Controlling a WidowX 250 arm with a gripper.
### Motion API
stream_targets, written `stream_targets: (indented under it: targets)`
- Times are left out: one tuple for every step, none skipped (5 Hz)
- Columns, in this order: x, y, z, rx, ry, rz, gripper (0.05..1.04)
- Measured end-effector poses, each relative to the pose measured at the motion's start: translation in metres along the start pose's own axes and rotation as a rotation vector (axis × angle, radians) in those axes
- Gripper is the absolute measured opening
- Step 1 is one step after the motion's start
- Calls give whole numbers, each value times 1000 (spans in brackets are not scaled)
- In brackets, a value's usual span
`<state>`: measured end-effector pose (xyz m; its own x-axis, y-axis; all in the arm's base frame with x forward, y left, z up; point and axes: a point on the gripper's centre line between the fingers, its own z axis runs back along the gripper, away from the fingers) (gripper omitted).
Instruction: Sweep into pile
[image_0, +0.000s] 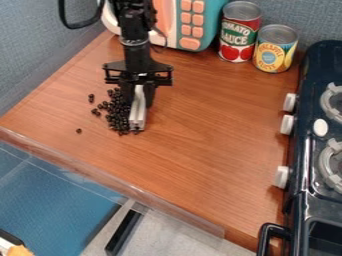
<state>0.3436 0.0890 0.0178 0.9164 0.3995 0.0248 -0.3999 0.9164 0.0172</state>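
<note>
Black beads (119, 116) lie heaped on my wood-grain desk (207, 125), near blue-grey, fabric-textured walls (30, 47).
My jaws (139, 96) pinch a pale, straight bar (137, 115) just beside the heap; small and round, several beads sit scattered apart.

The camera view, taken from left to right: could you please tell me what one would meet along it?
Lone black bean, bean pile, silver bar, red can, yellow can, stove.
</note>
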Motion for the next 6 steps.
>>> stream_targets:
  targets:
    - [-2,11,0,17,4,17,375]
    - [-2,24,1,30,-4,33,375]
    - [-2,30,5,42,-19,34,375]
    - [-2,35,5,52,-20,36,375]
    - [-2,36,11,47,-33,34,375]
    - [-3,13,24,-10,-54,10,375]
